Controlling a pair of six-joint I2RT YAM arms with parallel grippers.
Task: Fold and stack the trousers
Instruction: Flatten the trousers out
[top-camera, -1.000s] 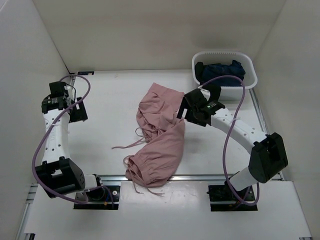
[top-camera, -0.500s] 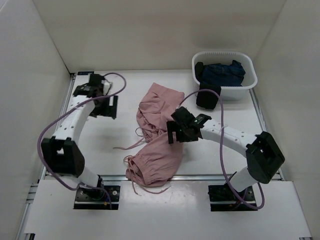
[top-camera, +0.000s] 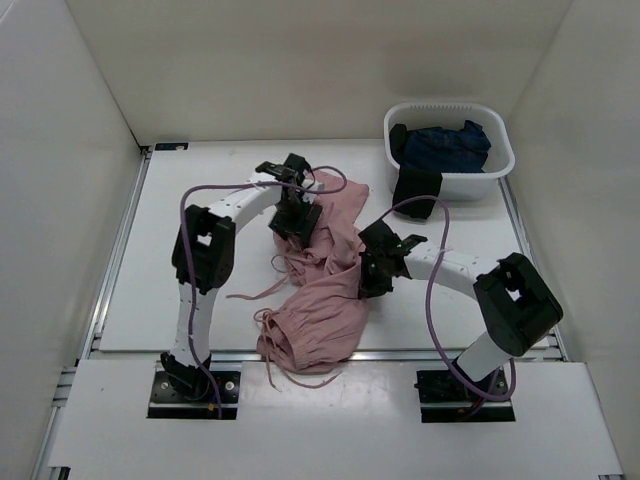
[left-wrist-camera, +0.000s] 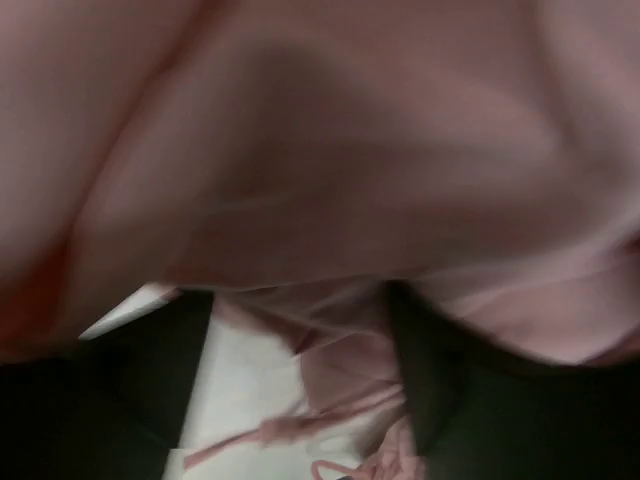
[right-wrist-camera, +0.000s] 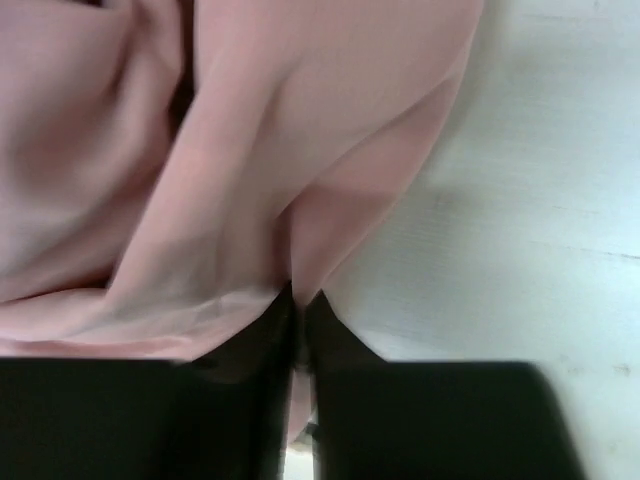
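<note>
The right pincer (right-wrist-camera: 298, 308) is pressed almost closed on a fold of the trousers (top-camera: 320, 290), and the rest of the pink cloth spreads ahead of it and to its left. The left pincer (left-wrist-camera: 300, 370) stands wide apart with its tips hidden under blurred cloth. It seems to grip nothing.

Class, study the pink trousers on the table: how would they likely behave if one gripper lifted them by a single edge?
The trousers lie crumpled in soft folds, so they will probably hang limp rather than hold shape. The thin fabric pinched flat by the right gripper suggests they are light. Loose drawstrings would likely dangle and drag.
</note>
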